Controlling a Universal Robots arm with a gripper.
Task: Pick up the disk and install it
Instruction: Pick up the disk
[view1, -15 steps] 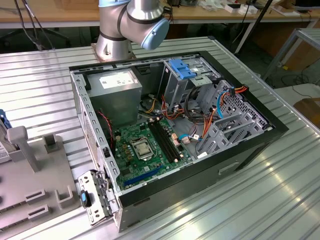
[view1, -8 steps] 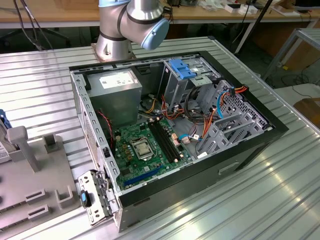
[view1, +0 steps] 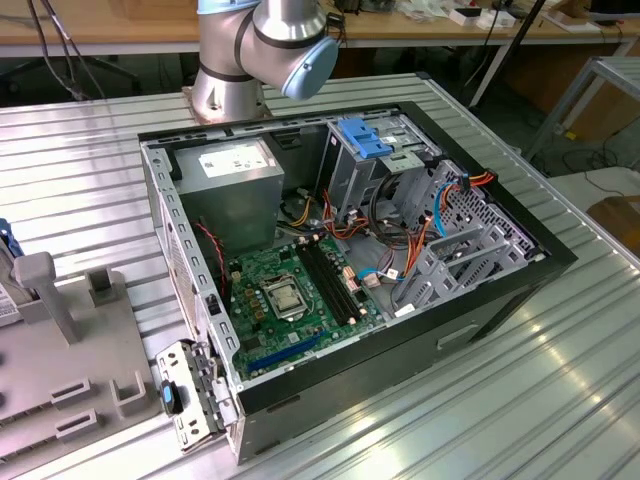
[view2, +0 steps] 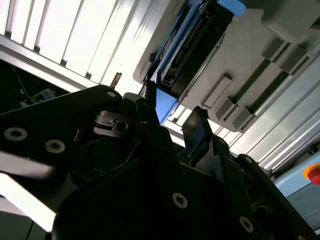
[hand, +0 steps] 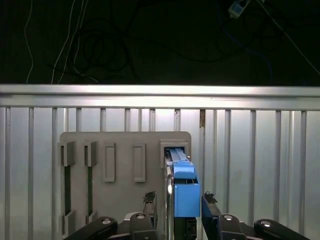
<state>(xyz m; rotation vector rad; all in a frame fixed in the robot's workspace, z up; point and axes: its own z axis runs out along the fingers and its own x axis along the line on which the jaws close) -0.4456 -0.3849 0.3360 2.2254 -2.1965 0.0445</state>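
1. One disk (hand: 186, 192) stands on edge in the end slot of the grey holder (hand: 125, 145) on the counter (hand: 250, 150).
2. Tool (hand: 179, 197) is wide, one finger at each flat side of the disk, not yet pinching.
3. Judgement: centre the tool, close squarely, and lift straight so the disk does not bind in the slot.
4. Open computer case (view1: 400, 370) holds motherboard (view1: 290, 290), power supply (view1: 235, 185) and drive cage (view1: 345, 175) under a blue latch (view1: 362, 138).

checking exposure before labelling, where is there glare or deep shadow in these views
Second wrist view: slatted table blown out white, gripper a near-black silhouette; first wrist view: background dark, disk evenly lit; exterior view: soft glare streaks on that table.
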